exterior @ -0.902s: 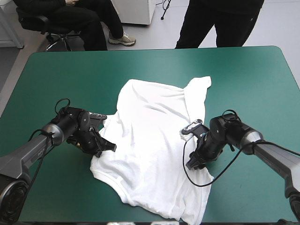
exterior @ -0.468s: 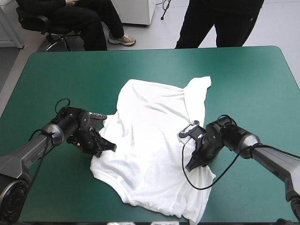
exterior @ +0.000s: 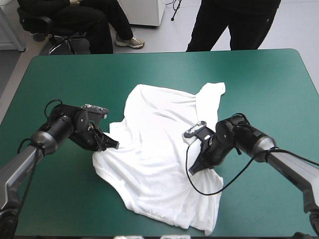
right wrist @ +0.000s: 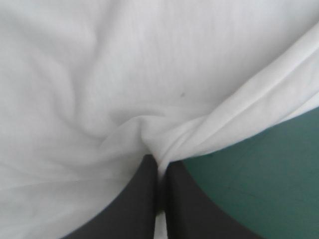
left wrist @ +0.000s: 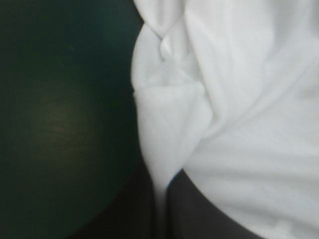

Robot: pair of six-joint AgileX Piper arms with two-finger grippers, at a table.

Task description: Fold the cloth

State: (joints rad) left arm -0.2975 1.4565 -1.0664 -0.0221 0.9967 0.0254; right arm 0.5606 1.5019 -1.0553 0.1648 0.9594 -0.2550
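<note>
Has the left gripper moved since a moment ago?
Yes. The left gripper, shut on the T-shirt, has shifted slightly toward the table's far edge.

No text, label, brand mark, number or sign can be read in any view, neither on the white T-shirt (exterior: 159, 149) nor on the teal-green table cover (exterior: 264, 79).
</note>
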